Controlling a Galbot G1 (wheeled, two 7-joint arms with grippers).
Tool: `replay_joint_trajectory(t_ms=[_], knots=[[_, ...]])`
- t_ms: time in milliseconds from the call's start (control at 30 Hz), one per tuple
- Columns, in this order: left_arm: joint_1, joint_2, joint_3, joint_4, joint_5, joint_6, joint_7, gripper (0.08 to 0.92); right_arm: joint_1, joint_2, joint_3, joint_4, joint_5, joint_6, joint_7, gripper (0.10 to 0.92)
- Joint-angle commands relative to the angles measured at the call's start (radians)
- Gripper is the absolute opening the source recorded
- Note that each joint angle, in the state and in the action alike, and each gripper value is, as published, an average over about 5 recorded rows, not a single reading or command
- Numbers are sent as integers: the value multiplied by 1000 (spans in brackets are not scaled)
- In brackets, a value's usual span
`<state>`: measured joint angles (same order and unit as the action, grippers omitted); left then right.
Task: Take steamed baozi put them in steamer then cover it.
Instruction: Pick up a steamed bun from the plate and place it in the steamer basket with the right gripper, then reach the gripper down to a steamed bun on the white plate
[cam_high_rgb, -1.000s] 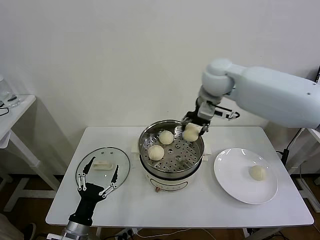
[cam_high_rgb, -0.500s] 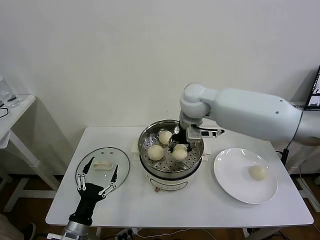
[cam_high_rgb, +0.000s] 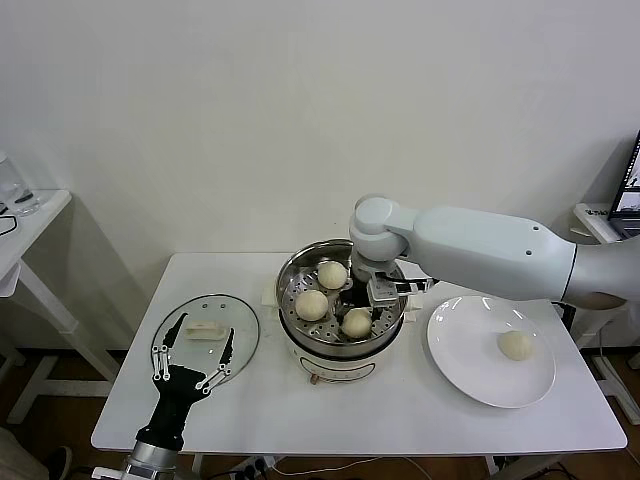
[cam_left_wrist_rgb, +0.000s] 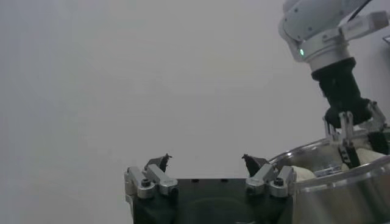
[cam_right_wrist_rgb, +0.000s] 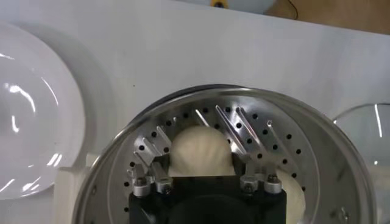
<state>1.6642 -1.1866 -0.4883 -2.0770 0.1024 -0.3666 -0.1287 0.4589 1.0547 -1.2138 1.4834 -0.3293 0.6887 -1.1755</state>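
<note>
White wall behind, white desk (cam_high_rgb: 400, 410) below: the steamer (cam_high_rgb: 296, 270) stands mid-desk. The right gripper (cam_high_rgb: 368, 312), lowered inside the steamer since a second ago, has carried a bun (cam_high_rgb: 357, 322) from the far rim down onto the perforated tray and is spreading its fingers. In the right wrist view the fingers flank the bun on either side and look parted, so the grip appears released or nearly so. Three buns now lie in the steamer: the one just placed, one (cam_high_rgb: 311, 304) at the tray's left and one (cam_high_rgb: 332, 274) at its far side. The fourth bun (cam_high_rgb: 515, 345) remains on the plate (cam_high_rgb: 465, 375) right of the steamer. The lid (cam_high_rgb: 240, 325) lies flat left of the steamer. The left gripper (cam_high_rgb: 187, 361) hovers over the lid's near edge, fingers wide apart and empty. Judged remaining: one bun, then covering.
</note>
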Motion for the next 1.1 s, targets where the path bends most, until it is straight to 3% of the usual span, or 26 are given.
replay_joint_trajectory(t_ms=[33,167,333,500,633,833,1100], knots=[[-2,2,-1,1,-1,-1,-2,823,-34,-2,36,7,-55,8,5,798],[-3,3,1,4,-1,-1,-1,823,-15,-38,86,8,59,-91,-29,821],[-5,4,8,10,0,-3,-1,823,12,-133,243,-50,241,-309,-188,823],[-6,8,14,15,1,-6,-1,823,24,-276,310,-207,368,-563,-264,823],[-10,10,21,17,1,-7,-1,823,-5,-375,317,-398,440,-680,-258,823],[-11,11,24,4,2,-2,-1,823,-108,-475,338,-606,442,-706,-236,823],[-4,14,21,-3,4,7,-1,823,-391,-511,512,-651,335,-691,-166,823]])
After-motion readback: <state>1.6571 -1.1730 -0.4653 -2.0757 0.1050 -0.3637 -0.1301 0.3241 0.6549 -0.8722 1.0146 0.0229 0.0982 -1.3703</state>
